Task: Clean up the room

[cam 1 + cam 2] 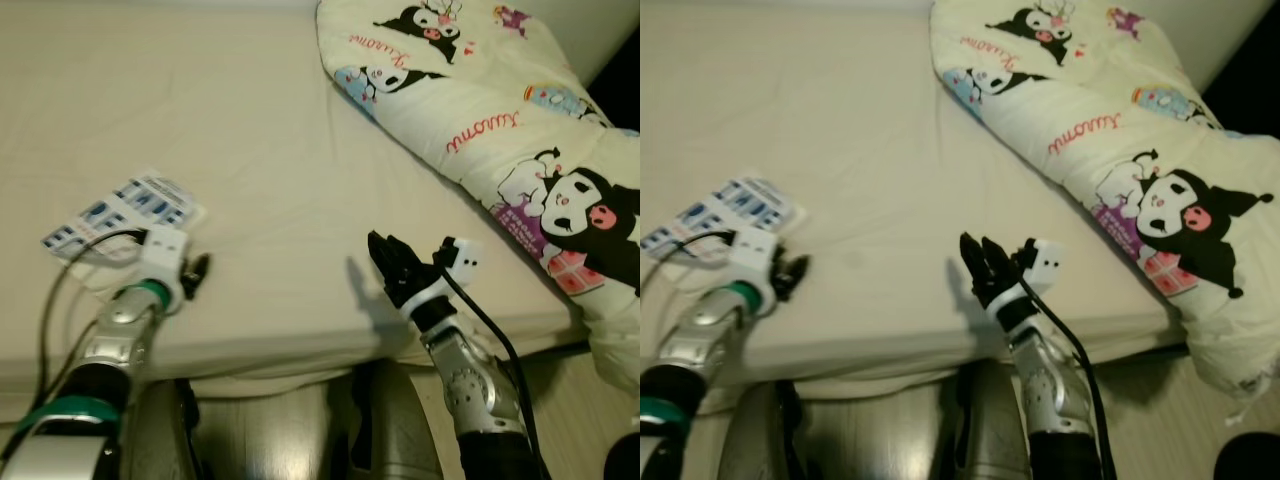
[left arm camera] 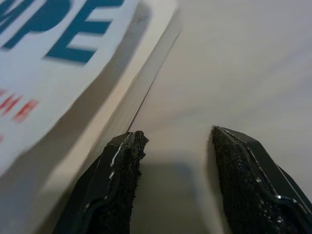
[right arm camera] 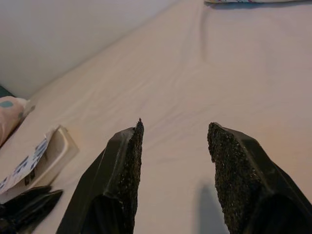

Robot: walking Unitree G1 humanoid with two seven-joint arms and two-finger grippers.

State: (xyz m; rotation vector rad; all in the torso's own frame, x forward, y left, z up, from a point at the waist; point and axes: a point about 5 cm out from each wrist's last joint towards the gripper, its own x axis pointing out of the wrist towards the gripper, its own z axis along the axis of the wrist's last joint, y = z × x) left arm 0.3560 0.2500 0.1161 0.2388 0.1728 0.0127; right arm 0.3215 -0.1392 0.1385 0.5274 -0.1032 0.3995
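Observation:
A flat white book (image 1: 125, 212) with blue print lies on the beige bed sheet (image 1: 250, 130) near the left front. My left gripper (image 1: 197, 272) sits just to the right of it, low on the sheet and open, with nothing between its fingers. In the left wrist view the book's edge (image 2: 141, 92) runs close beside one finger (image 2: 122, 175). My right gripper (image 1: 392, 258) hovers open over the bed's front edge, right of centre. The right wrist view shows its fingertips apart (image 3: 174, 129) over bare sheet, with the book (image 3: 41, 156) farther off.
A cream quilt (image 1: 480, 110) printed with cartoon figures covers the bed's right side and hangs over the right front corner. The mattress's front edge runs just before my arms. Pale floor (image 1: 270, 430) lies below it. A pink cushion (image 3: 7, 114) sits beyond the book.

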